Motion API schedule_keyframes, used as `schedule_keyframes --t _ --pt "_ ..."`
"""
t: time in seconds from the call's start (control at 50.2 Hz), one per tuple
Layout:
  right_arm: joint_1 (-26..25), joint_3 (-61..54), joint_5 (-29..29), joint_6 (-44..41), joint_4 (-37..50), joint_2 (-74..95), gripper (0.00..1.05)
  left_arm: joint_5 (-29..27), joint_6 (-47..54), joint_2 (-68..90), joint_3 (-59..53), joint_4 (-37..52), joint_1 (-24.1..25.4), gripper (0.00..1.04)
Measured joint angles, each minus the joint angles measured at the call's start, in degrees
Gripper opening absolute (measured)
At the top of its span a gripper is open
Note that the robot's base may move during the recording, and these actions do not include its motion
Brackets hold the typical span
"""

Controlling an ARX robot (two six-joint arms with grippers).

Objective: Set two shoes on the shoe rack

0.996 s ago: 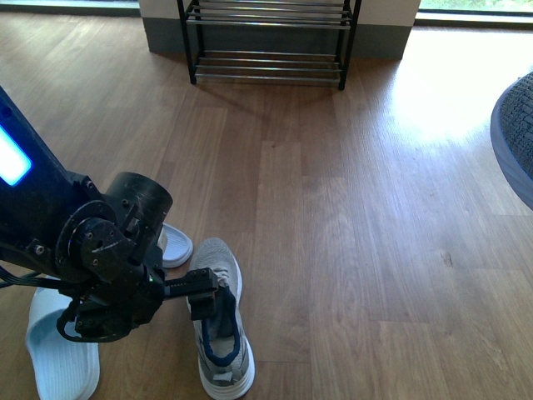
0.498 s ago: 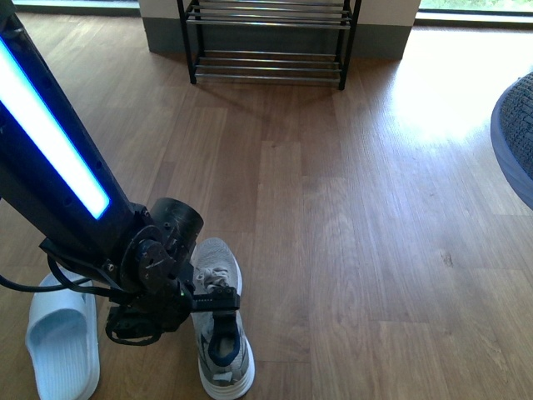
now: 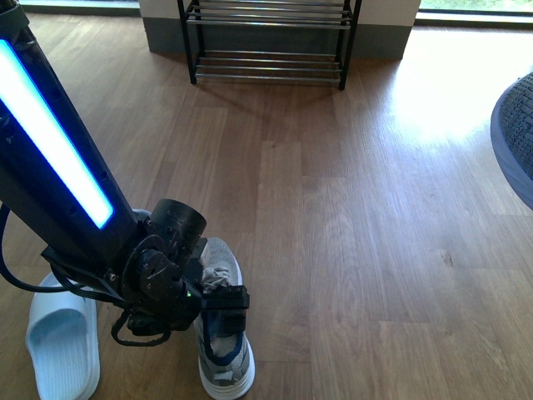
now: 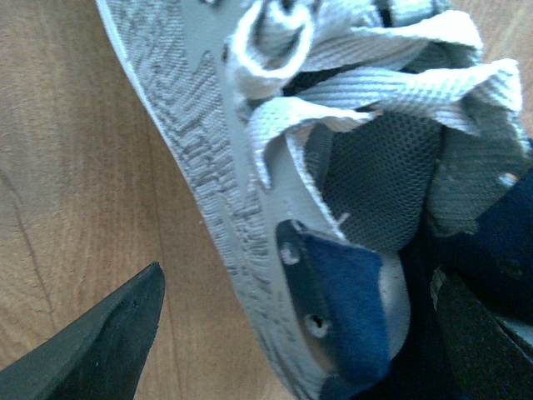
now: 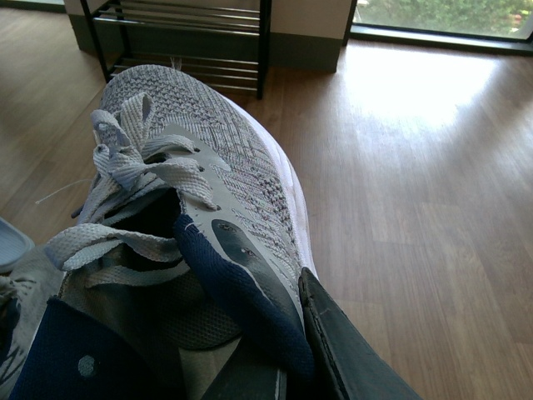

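One grey knit shoe [image 3: 223, 346] with a white sole lies on the wood floor near me, toe pointing away. My left gripper [image 3: 223, 321] is open over its collar. In the left wrist view one finger [image 4: 108, 342] is outside the shoe [image 4: 216, 142] above the floor and the other [image 4: 487, 342] is in the navy-lined opening. The second shoe [image 5: 216, 142] is lifted, with my right gripper [image 5: 291, 367] shut on its side wall; its edge shows at the front view's right border [image 3: 516, 133]. The shoe rack [image 3: 268, 42] stands far ahead by the wall.
A pale blue slide slipper [image 3: 60, 350] lies left of the floor shoe, partly under my left arm [image 3: 58, 158]. Wood floor stretches between me and the rack [image 5: 191, 37]. A bright sunlit patch [image 3: 441, 92] lies to the rack's right.
My left arm has swung in and lowered, bringing its open gripper down over the floor shoe's collar. The shoe and the lifted one at the right edge have not moved.
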Motion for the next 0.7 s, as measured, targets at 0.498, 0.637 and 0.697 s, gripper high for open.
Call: schedule_keyframes --t 0.498,0.637,0.697 --pt "0.00 0.00 0.00 0.00 0.00 0.00 0.01 -9.20 1.53 2.25 1.27 -3.54 1.68 0.80" --pt "0.00 0.00 0.00 0.00 0.00 0.00 0.01 -8.98 2.16 2.29 1.16 -2.12 1.57 0.64" --pt "0.00 0.00 -0.02 0.00 0.00 0.00 0.01 -9.14 2.40 2.29 1.01 -1.22 1.33 0.57"
